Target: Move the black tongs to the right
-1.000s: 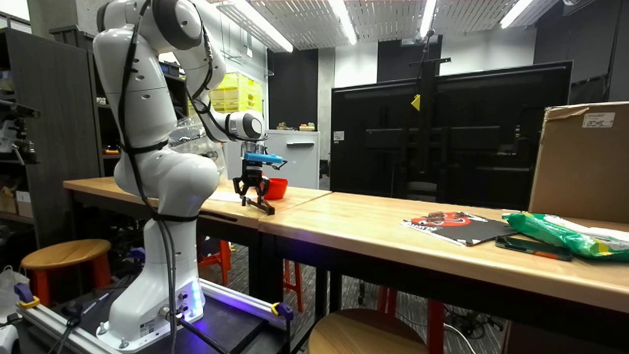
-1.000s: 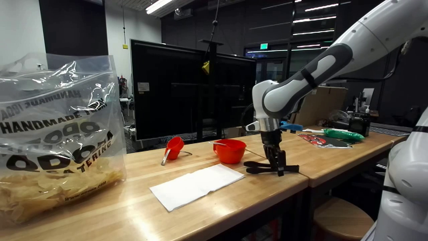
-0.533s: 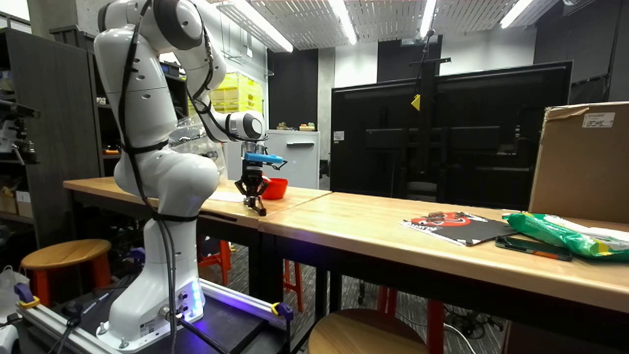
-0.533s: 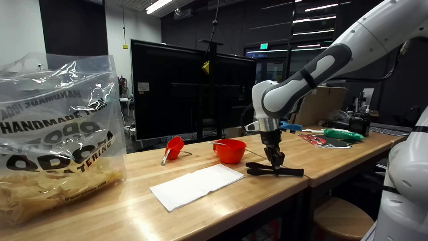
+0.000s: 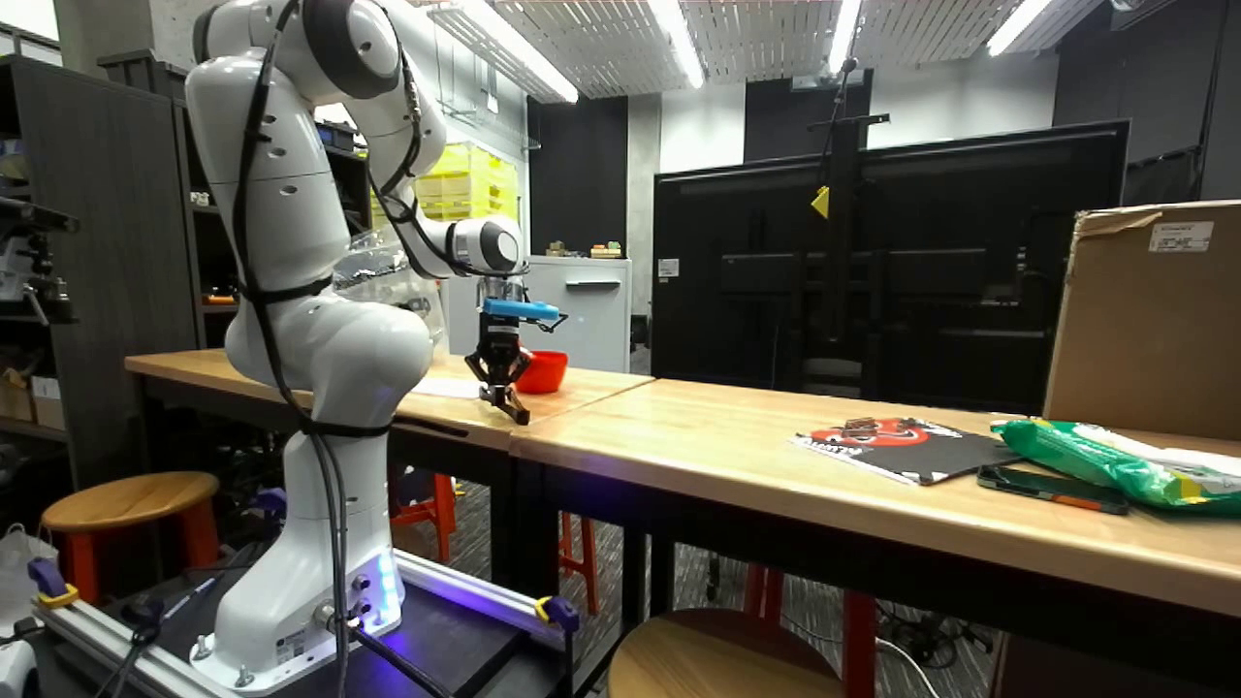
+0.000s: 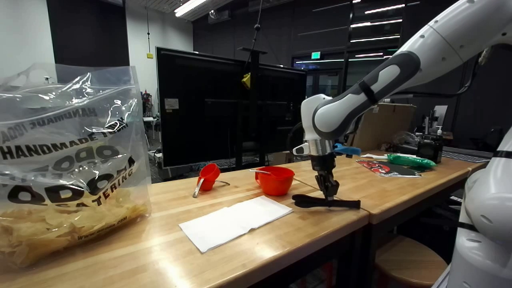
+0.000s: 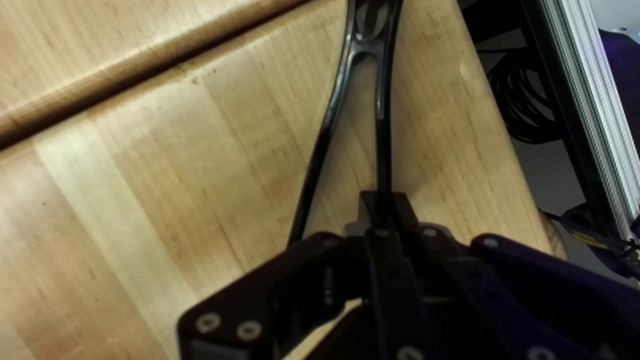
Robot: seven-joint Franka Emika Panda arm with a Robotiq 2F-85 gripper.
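The black tongs point(image 6: 308, 201) lie low over the wooden table near its front edge, close to the seam; whether they touch it I cannot tell. My gripper point(image 6: 329, 196) points straight down on their middle. In the wrist view, one long arm of the tongs point(image 7: 384, 135) runs between the fingertips of my gripper point(image 7: 384, 210), which is shut on it. The other arm passes outside the jaws on the left, and the part behind the fingers is hidden. A further exterior view shows the gripper point(image 5: 501, 390) at the tongs' middle.
A red bowl point(image 6: 276, 181) with a handle across it stands just behind the gripper. Farther along are a small red cup point(image 6: 209, 176), a white napkin point(image 6: 238, 222) and a clear chip bag point(image 6: 72, 180). Across the seam lie a dark folder point(image 5: 892, 451), a phone point(image 5: 1052, 488) and a green bag point(image 5: 1115, 460).
The jaws have closed from wide apart onto the tongs. The tongs have shifted and turned slightly, and their two arms look closer together. Since half a second ago the gripper has kept the same height.
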